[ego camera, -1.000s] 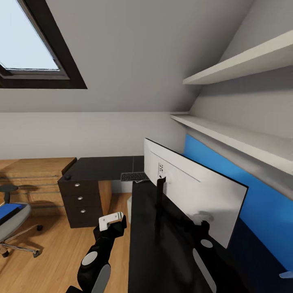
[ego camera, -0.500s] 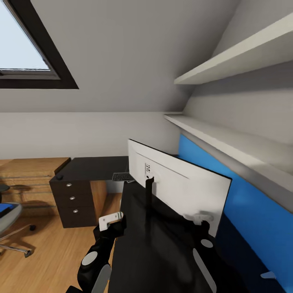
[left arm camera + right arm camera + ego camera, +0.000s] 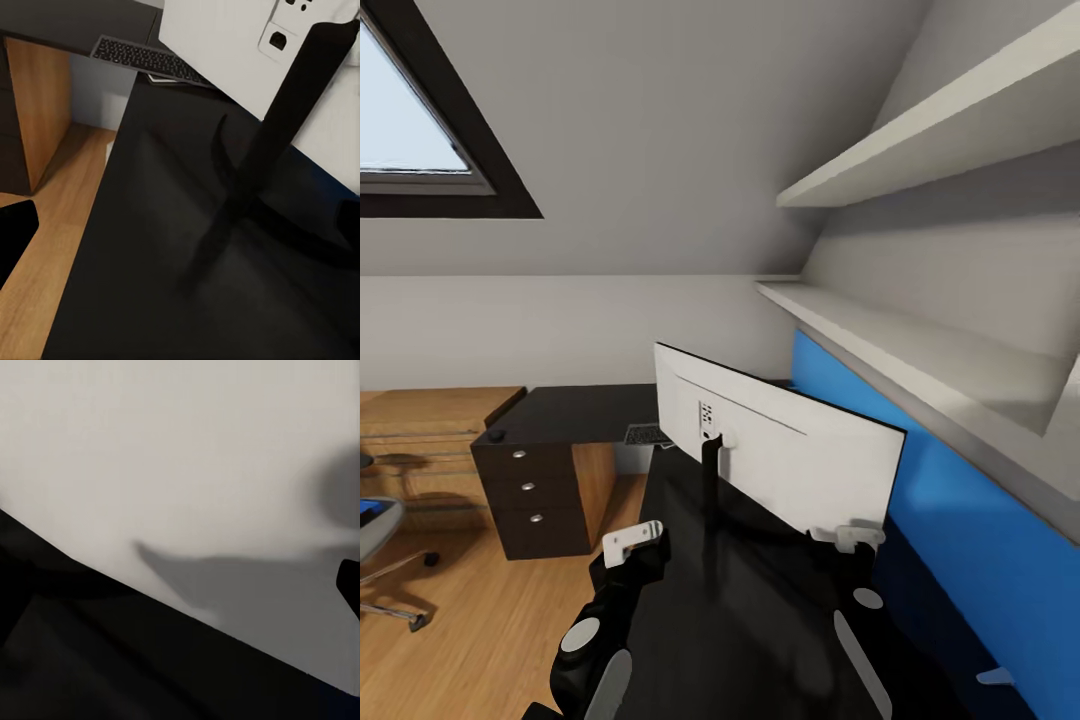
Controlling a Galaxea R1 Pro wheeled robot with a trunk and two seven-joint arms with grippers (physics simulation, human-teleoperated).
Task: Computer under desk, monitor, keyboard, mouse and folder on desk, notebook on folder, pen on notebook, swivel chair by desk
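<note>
We see monitor [image 3: 780, 450] and keyboard [image 3: 647, 435] on desk [image 3: 750, 620]; swivel chair [image 3: 375, 530] far left, folder unmoved. Can't tell either gripper's jaw state.

Monitor [image 3: 800, 465]: the pale back is facing the camera in the head view, hiding the screen side; in the left wrist view [image 3: 225, 37] the panel is running off the picture's edge.
Keyboard [image 3: 647, 435]: the monitor's far end is covering part of it; individual keys are showing in the left wrist view.
Swivel chair [image 3: 378, 545]: the picture's left edge is cutting it, leaving part of the seat and base.
Desk [image 3: 760, 620]: its near end is running out past the bottom edge.
Right gripper [image 3: 847, 537]: finger spacing is remaining unclear against the monitor.
Left gripper [image 3: 632, 541]: finger spacing is likewise remaining unclear.
</note>
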